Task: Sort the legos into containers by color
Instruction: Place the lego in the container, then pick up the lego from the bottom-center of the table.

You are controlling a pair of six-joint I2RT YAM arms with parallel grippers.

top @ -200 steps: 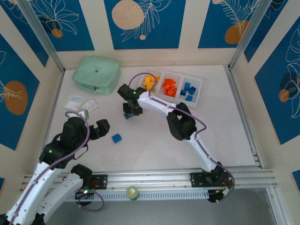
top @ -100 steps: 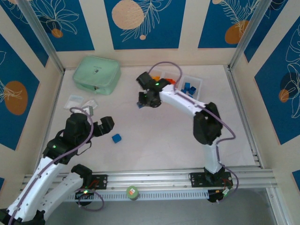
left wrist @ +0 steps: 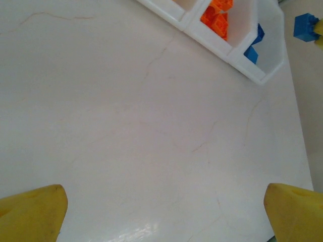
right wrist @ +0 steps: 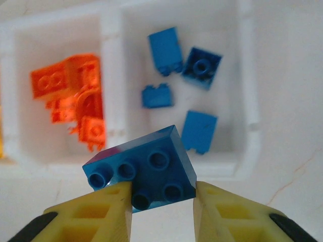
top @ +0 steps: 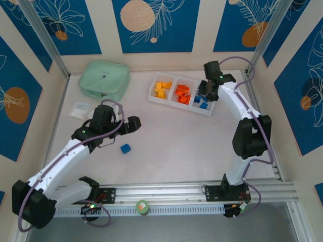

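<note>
A blue brick (right wrist: 140, 174) is pinched between the right jaws, with the tray (right wrist: 113, 75) just beyond them, its blue compartment holding 4 blue bricks (right wrist: 164, 48) and red-orange bricks (right wrist: 75, 96) in the compartment to the left. The left jaws stand wide over bare bench (left wrist: 151, 126), 1 loose blue brick (top: 125, 148) lying near them.

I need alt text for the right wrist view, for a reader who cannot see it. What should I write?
The right gripper holds a blue brick between its yellow fingers. Behind it, a white tray compartment holds four blue bricks; the compartment to its left holds orange bricks.
</note>
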